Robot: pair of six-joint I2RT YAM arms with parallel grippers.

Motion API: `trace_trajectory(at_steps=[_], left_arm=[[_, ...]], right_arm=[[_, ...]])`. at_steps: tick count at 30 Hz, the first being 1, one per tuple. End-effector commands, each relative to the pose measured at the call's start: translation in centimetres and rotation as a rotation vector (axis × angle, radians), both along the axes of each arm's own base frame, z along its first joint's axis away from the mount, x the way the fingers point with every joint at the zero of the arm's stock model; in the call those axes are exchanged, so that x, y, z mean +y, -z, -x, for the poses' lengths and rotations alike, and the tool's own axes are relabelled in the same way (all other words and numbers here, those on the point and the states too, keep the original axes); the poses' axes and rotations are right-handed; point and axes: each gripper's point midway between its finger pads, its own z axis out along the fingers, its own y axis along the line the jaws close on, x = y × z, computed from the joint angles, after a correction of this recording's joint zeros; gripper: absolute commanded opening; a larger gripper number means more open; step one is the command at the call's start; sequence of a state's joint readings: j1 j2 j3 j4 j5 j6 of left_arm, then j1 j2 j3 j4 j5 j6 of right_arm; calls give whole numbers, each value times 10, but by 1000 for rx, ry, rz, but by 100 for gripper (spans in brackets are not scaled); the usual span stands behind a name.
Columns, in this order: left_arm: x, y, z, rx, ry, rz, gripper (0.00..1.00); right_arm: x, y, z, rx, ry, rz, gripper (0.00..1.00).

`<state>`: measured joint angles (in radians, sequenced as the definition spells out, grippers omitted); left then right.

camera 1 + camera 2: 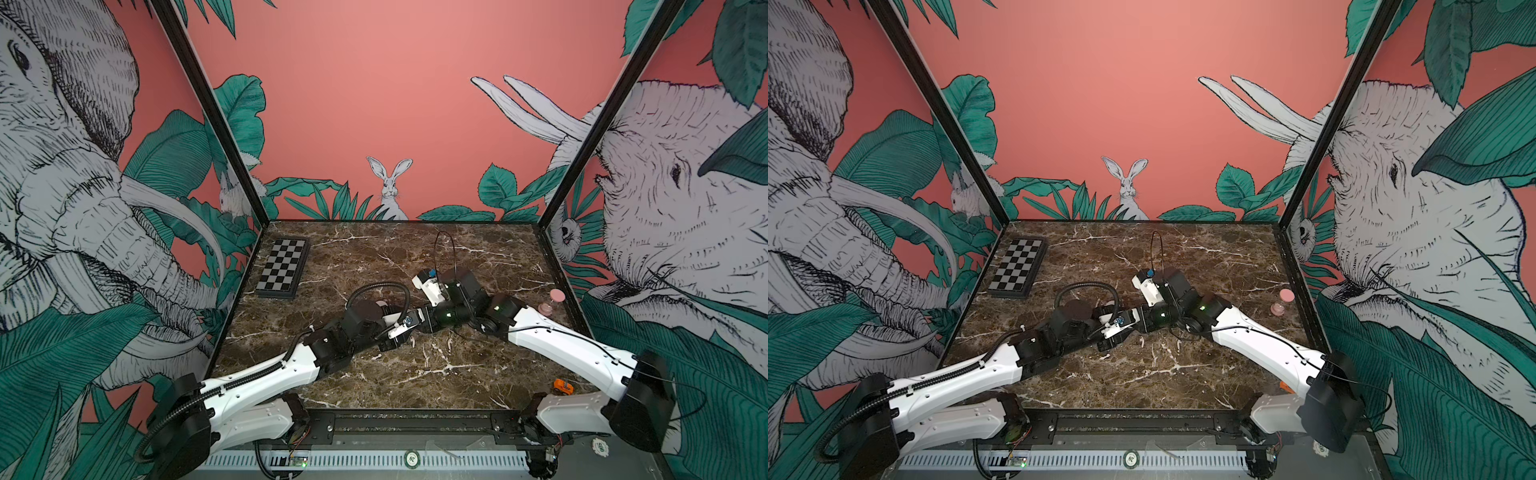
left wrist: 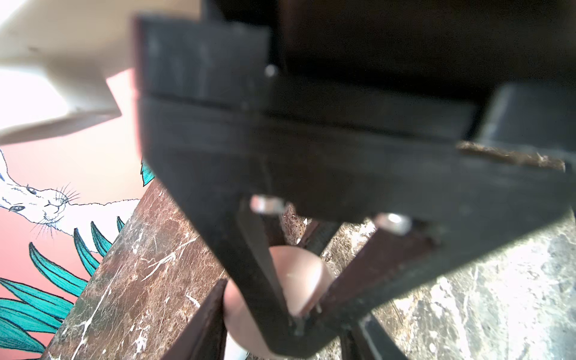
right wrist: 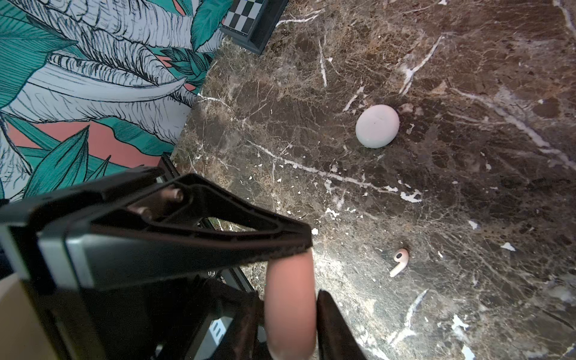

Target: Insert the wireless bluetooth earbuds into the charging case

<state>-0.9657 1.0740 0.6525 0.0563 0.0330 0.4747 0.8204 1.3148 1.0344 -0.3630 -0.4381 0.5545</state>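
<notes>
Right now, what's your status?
Grippers: left gripper and right gripper both on pink case. One earbud loose on table, white object nearby. Earbud unobstructed.

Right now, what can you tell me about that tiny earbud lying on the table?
The earbud is tiny and looks like glossy, pinkish-white plastic. It has a round bulb with a dark oval spot and a short stem. It lies on its side on the brown marble table, touching nothing else. The white egg-shaped object sits apart from it. The right gripper, closed on a pink case, is near but not touching.
</notes>
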Motion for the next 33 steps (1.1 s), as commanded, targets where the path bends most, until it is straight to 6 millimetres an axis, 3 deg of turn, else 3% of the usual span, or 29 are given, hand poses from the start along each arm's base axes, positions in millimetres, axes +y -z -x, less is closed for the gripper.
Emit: trace_trajectory(at_steps=[1, 18, 21, 24, 26, 33], left_arm=[[-4, -19, -5, -28, -21, 46, 0], [-3, -24, -11, -30, -59, 74, 1], [-3, -27, -11, -35, -62, 87, 11], [-3, -27, -9, -30, -54, 93, 33], [-4, -30, -7, -27, -39, 104, 34], [-4, -43, 7, 9, 7, 162, 60]], right_arm=[[8, -6, 2, -16, -24, -38, 30], [8, -8, 4, -24, -37, -38, 16], [8, -10, 5, -26, -38, -44, 10], [8, -12, 4, -33, -37, -48, 1], [7, -15, 4, -43, -36, -53, 0], [-2, -33, 4, -112, -35, -58, 0]])
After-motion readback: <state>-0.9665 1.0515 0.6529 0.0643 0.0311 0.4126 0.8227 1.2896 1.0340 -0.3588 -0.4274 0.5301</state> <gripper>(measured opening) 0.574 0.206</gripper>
